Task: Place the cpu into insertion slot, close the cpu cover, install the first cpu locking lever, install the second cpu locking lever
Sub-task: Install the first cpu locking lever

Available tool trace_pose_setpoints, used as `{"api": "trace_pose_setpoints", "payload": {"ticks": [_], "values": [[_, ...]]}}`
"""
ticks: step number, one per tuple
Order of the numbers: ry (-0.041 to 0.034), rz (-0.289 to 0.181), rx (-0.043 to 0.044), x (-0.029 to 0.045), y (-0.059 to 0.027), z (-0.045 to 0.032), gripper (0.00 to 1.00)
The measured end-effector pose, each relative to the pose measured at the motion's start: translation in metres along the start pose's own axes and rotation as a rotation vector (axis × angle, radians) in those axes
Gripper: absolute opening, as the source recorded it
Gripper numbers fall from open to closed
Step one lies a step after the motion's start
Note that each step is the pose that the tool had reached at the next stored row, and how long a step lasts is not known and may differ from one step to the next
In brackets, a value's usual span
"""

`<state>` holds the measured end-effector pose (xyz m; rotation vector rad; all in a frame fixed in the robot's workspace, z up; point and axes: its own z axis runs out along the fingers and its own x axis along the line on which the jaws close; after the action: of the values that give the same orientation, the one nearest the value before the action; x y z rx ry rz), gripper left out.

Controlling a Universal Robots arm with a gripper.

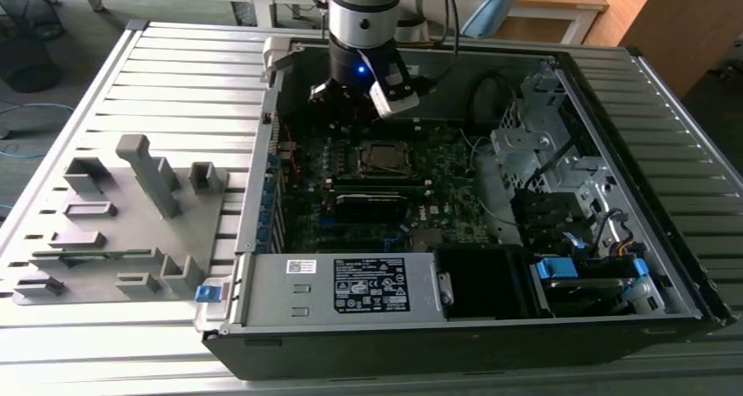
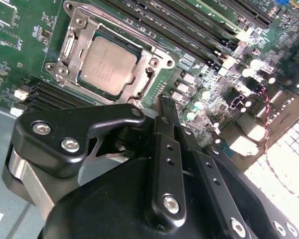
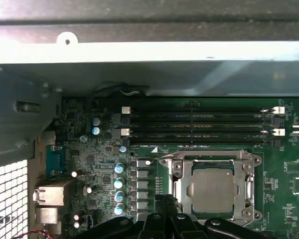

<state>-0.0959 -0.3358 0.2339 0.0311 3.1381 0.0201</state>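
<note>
Hovering over the open black computer case (image 1: 465, 357), hand empty.
Exterior view: the black two-fingered hand (image 1: 344, 100) hangs just left of the small square silver-rimmed insertion slot (image 1: 384, 157) in the dark green motherboard (image 1: 313, 213); the case rests on the grey ribbed bench (image 1: 174, 74). Second wrist view: the fingers (image 2: 162, 149) are pinched together, gripping nothing; the dull silver-grey square cpu (image 2: 108, 62) sits in the slot, the thin silvery cpu cover (image 2: 144, 79) lying flat around it. First wrist view: the cpu (image 3: 213, 191) lies near the fingertips (image 3: 165, 201).
</note>
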Motion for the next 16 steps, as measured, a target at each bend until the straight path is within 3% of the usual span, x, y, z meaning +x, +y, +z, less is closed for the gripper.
{"api": "trace_pose_setpoints", "payload": {"ticks": [16], "values": [[-0.0009,0.0,-0.0001,0.0024,0.0,-0.0043,0.1]]}}
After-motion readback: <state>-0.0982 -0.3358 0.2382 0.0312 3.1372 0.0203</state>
